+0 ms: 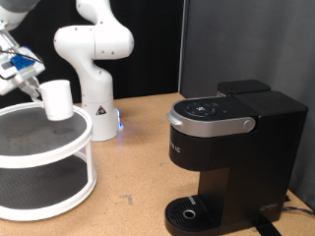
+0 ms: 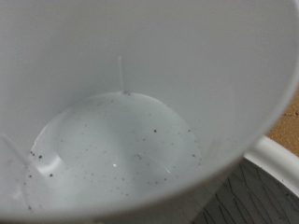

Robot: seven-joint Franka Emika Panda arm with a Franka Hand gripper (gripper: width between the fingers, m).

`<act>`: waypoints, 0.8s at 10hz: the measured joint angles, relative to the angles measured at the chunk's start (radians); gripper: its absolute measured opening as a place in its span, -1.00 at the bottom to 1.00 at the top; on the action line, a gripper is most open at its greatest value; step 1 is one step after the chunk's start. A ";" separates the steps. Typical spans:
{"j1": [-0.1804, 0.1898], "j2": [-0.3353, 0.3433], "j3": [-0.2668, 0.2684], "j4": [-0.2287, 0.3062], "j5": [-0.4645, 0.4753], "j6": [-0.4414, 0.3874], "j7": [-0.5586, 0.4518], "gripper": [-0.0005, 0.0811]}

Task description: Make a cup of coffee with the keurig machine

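Note:
The cup (image 1: 56,98) is a plain white mug at the back of the white stand's top shelf (image 1: 69,147), at the exterior view's left. My gripper (image 1: 37,88) reaches down from the upper left and is shut on the cup's left side. I cannot tell whether the cup rests on the shelf or hangs just above it. The wrist view looks straight into the cup (image 2: 121,140), whose floor is speckled with dark grains; thin pale lines show faintly inside its wall. The keurig machine (image 1: 231,138) stands at the right with its lid down and its round drip tray (image 1: 187,211) bare.
The white stand has two round tiers; its lower shelf (image 1: 39,192) holds nothing that I can see. The white robot base (image 1: 94,69) stands behind it, with a blue light at its foot. The table is wooden (image 1: 138,167). The stand's rim shows in the wrist view (image 2: 276,159).

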 joint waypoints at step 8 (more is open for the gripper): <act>0.020 -0.034 0.077 0.008 0.102 -0.011 0.205 -0.82</act>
